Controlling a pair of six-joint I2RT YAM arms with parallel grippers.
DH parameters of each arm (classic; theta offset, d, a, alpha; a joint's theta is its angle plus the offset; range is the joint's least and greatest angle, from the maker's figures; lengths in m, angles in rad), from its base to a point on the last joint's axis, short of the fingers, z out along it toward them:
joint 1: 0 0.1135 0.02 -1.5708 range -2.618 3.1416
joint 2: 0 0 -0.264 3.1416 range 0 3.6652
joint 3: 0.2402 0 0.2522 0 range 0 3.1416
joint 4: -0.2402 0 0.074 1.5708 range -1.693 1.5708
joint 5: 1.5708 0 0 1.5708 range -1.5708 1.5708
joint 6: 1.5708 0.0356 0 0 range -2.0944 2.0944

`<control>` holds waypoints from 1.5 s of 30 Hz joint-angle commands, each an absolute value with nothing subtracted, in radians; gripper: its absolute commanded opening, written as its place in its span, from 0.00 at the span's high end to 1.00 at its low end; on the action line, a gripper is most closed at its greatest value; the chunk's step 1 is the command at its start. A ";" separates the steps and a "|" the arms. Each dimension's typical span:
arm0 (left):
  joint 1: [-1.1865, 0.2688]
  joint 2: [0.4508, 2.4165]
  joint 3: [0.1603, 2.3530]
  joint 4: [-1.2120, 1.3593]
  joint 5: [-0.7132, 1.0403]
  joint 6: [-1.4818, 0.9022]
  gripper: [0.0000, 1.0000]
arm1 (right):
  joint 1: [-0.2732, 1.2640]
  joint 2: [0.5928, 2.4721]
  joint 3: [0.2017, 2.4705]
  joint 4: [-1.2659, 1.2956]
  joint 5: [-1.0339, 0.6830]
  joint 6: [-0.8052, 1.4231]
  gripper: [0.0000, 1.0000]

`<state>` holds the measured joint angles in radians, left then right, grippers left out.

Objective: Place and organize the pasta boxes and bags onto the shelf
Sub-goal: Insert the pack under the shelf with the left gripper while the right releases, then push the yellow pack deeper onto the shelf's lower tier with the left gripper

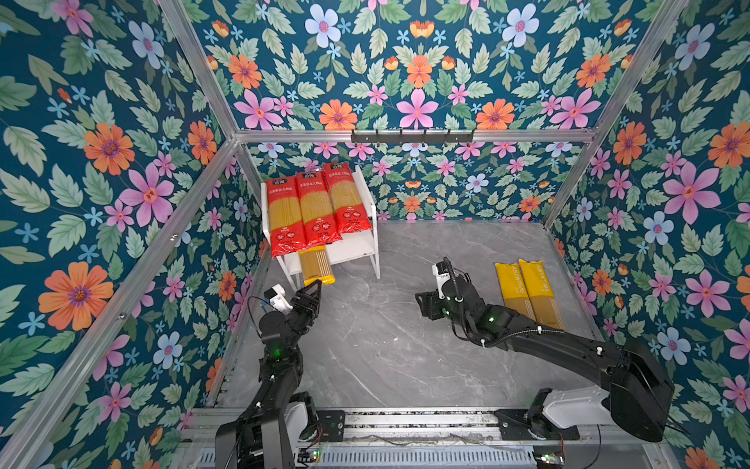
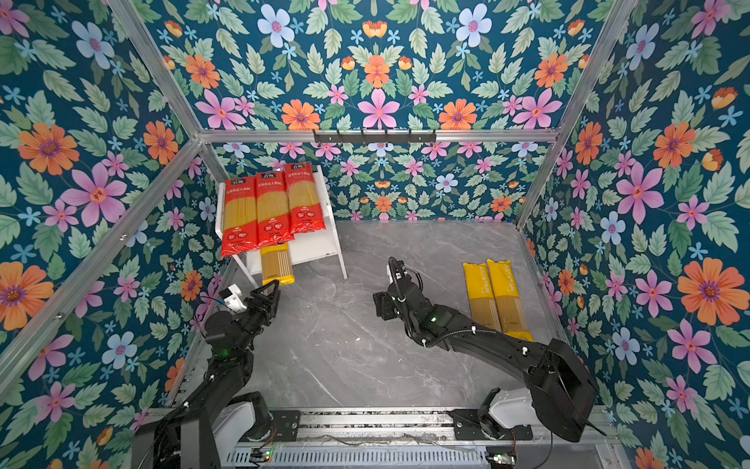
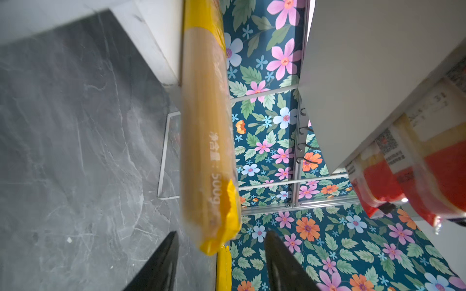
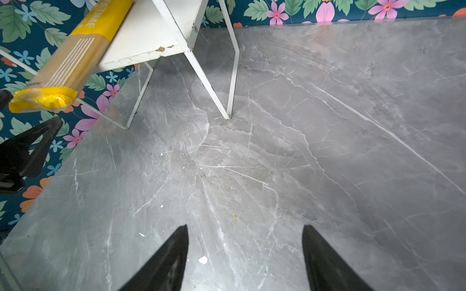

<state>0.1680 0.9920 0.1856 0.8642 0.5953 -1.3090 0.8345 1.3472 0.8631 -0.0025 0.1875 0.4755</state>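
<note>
Three red-ended pasta bags (image 1: 316,211) lie side by side on the top of the white shelf (image 1: 357,247) at the back left. A yellow-ended bag (image 1: 315,264) lies on the lower tier, its near end sticking out over the table. In both top views my left gripper (image 1: 314,286) is right at that end. In the left wrist view my left gripper (image 3: 222,234) is open, and the bag's end (image 3: 216,241) sits between the fingertips untouched. Two more yellow bags (image 1: 527,292) lie together on the table at the right. My right gripper (image 1: 420,302) (image 4: 245,226) hangs open and empty over the mid table.
The grey marble table (image 1: 385,345) is boxed in by floral walls and aluminium frame posts. A black hook rail (image 1: 412,136) runs along the back bar. The arms' base rail (image 1: 406,418) lies along the front edge. The shelf's thin white legs (image 4: 232,75) stand near my left gripper.
</note>
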 commanded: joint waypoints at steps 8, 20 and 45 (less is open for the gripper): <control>0.135 1.084 0.208 0.963 0.479 -1.318 0.74 | 0.835 1.267 0.792 -0.005 0.141 0.573 0.36; 0.135 0.999 0.151 1.012 0.357 -1.321 1.00 | 0.836 1.268 0.748 0.029 0.106 0.613 0.39; -0.254 0.920 0.161 0.940 -0.404 -1.176 1.00 | 0.836 1.324 0.744 0.066 0.025 0.669 0.42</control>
<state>-0.2211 0.9268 0.1642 0.8467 -0.2493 -1.2179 0.8356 1.3159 0.7448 0.0334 0.0383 0.6502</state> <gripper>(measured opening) 0.051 0.582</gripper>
